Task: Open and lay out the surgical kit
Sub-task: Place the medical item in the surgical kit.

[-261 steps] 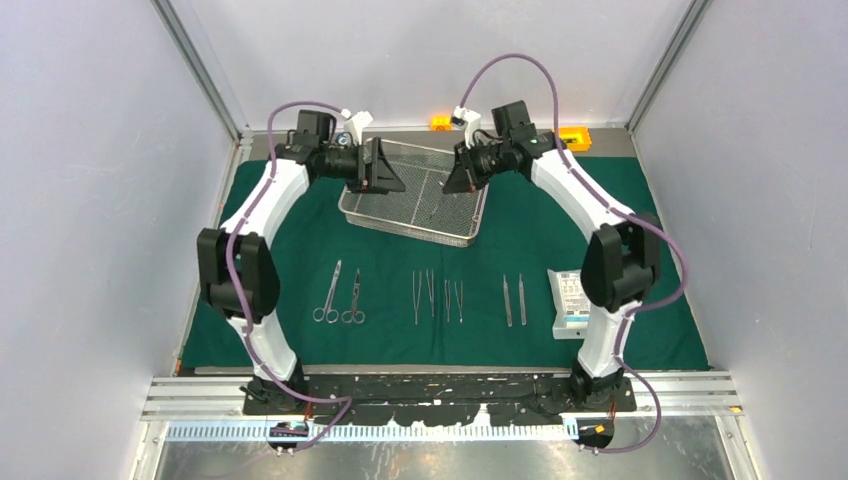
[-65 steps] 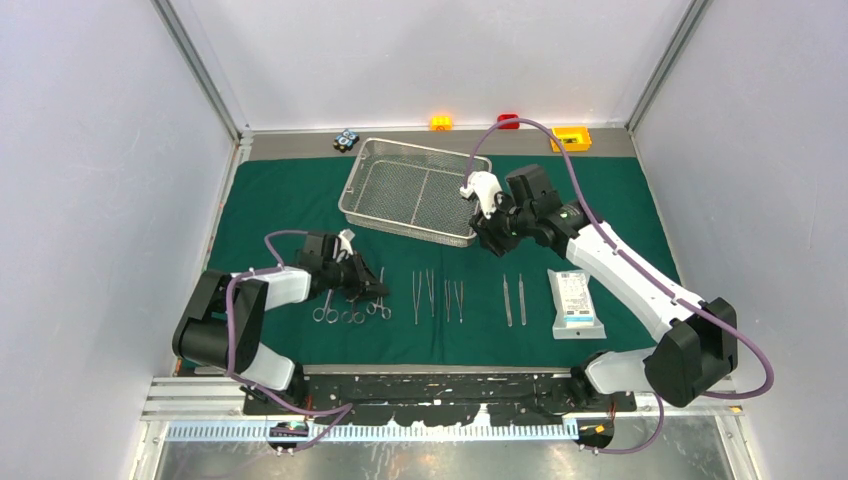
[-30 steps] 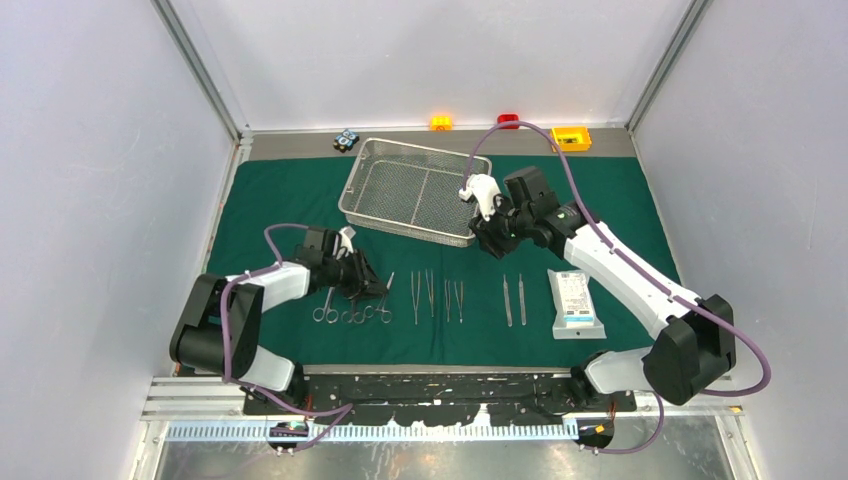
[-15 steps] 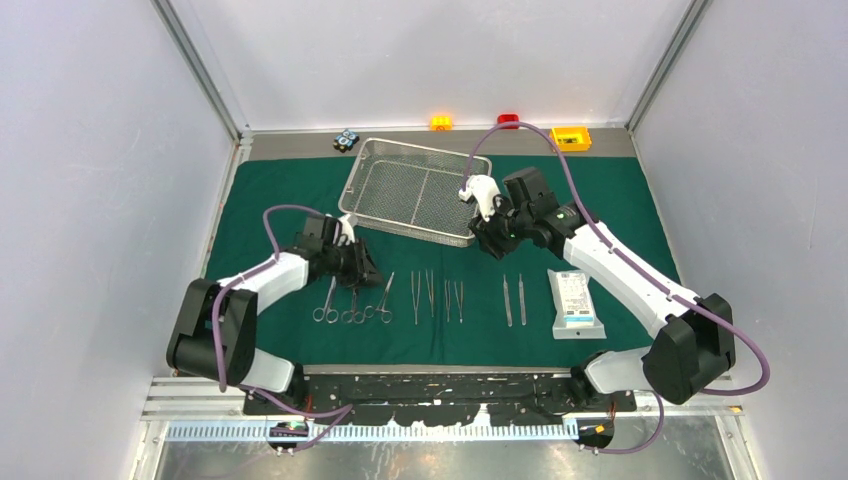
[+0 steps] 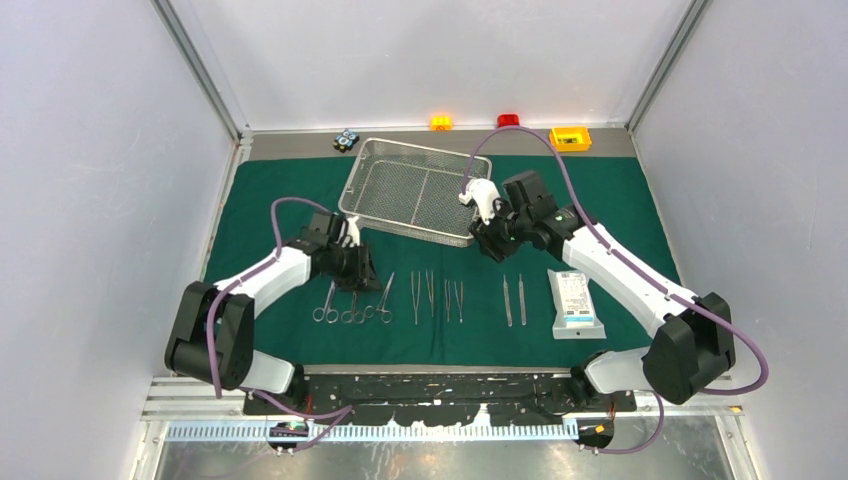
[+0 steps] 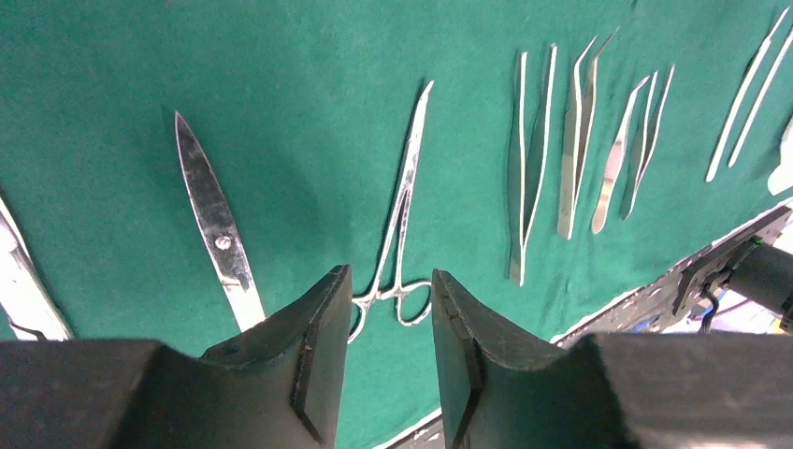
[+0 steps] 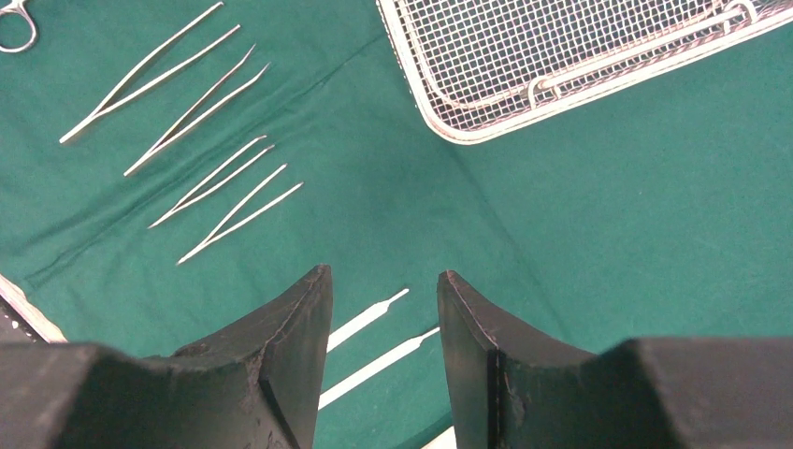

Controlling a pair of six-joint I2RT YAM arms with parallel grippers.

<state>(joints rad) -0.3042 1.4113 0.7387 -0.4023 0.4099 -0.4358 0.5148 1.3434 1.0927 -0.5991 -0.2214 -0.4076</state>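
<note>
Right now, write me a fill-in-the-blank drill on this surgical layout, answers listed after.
The wire-mesh tray is ____.
The tweezers lie on a dark ____ drape.
The flat white pouch lies to the ____ of the tweezers.
The left claw grips nothing; its jaws stand ____.
Missing words: empty; green; right; open.

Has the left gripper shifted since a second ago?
Yes. The left gripper has pulled back from over the ring-handled forceps, moving up the drape toward the near left corner of the wire-mesh tray.
</note>
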